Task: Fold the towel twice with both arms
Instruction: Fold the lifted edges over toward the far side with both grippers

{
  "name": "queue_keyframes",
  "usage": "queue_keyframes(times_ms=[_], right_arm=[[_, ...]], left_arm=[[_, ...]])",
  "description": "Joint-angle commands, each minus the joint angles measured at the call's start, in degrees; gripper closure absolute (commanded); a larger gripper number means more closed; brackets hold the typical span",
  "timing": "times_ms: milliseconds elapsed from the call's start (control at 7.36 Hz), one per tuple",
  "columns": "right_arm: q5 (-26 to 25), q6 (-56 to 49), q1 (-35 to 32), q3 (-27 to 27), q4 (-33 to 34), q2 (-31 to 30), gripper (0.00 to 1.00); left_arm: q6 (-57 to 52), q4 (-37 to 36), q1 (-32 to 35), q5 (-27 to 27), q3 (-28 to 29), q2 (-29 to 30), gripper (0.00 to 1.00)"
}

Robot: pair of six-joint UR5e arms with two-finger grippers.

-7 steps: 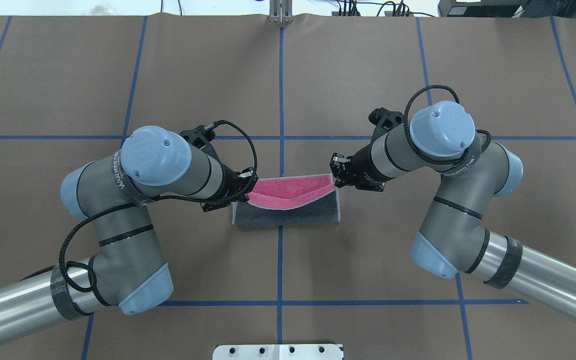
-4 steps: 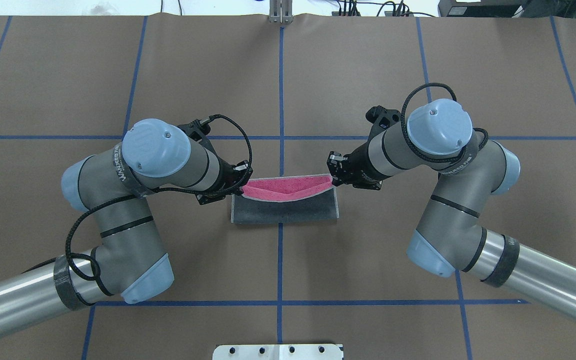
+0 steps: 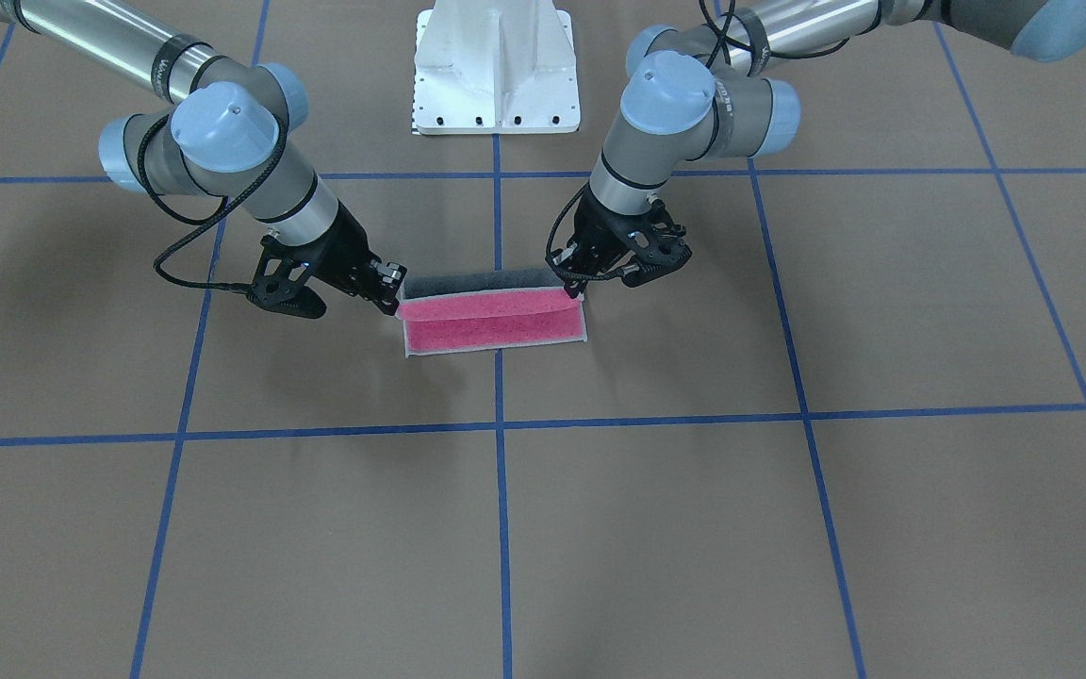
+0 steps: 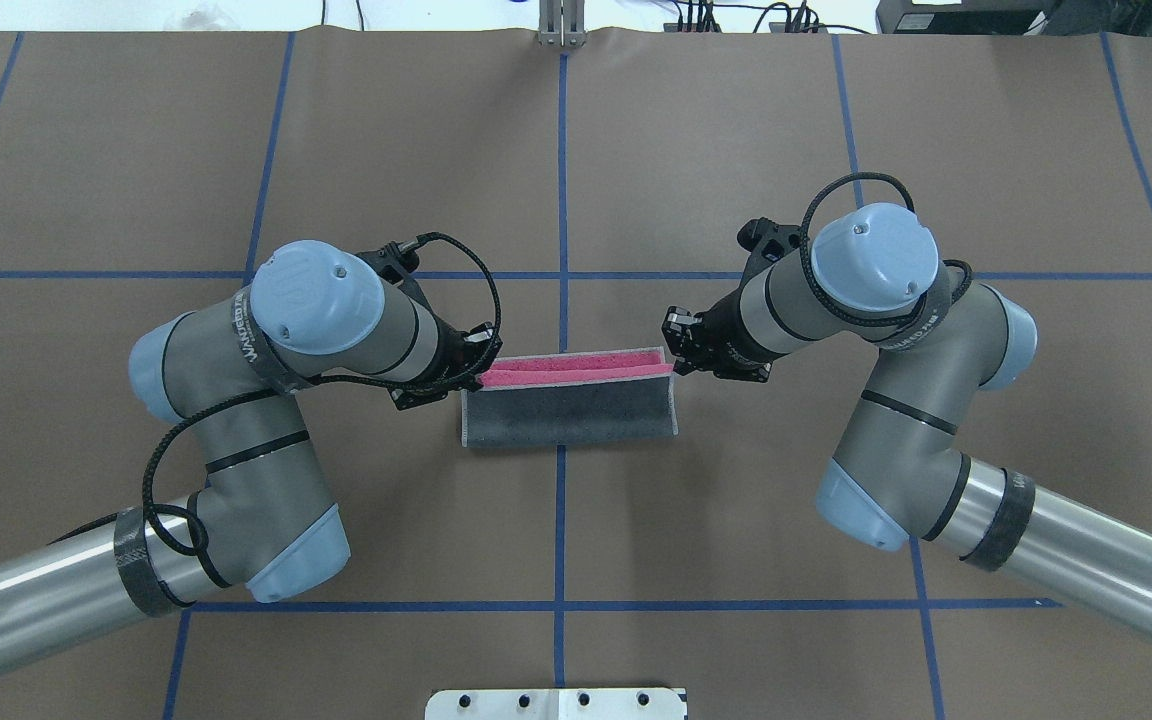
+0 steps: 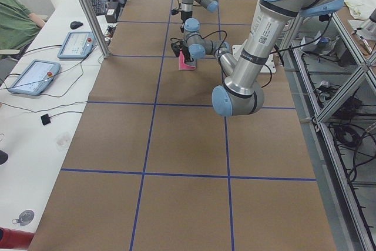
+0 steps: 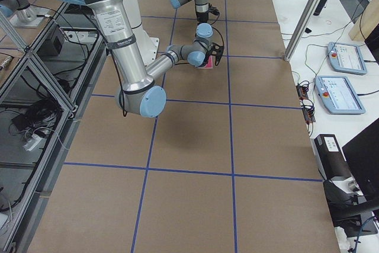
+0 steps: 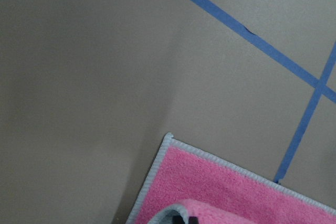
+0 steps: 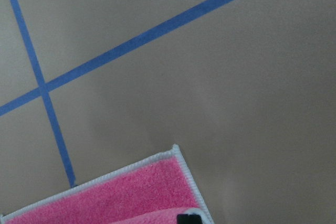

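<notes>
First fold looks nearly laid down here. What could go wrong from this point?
The left gripper and right gripper pinch only the corners of the towel, so a corner could slip out before the flap is laid. A pink strip of the lower layer shows beyond the carried edge; releasing here would probably leave the edges misaligned. Pushing further could also drag the lower layer along the table.

A brown surface fills most of the view. A long blue tape line runs across it and is crossed by a second tape line. One corner of the towel lies flat, pink face up, with light grey edging. Over it curls a lifted pink layer, and a black tip of the right claw touches that layer.
</notes>
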State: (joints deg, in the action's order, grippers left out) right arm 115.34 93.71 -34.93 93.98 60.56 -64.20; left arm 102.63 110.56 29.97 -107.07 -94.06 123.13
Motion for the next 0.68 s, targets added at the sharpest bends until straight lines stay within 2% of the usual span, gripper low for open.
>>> queue_keyframes(times_ms=[0,543], right_arm=[[-0.1,0.1,0.1,-0.4,0.0,0.0,1.0],[0.0,0.0,0.2,-0.4,-0.1,0.4,1.0]], left_arm=[[0.0,1.0,0.0,-0.1,1.2,0.0,1.0],[0.1,1.7,0.1,-0.1,1.0,0.0,1.0]])
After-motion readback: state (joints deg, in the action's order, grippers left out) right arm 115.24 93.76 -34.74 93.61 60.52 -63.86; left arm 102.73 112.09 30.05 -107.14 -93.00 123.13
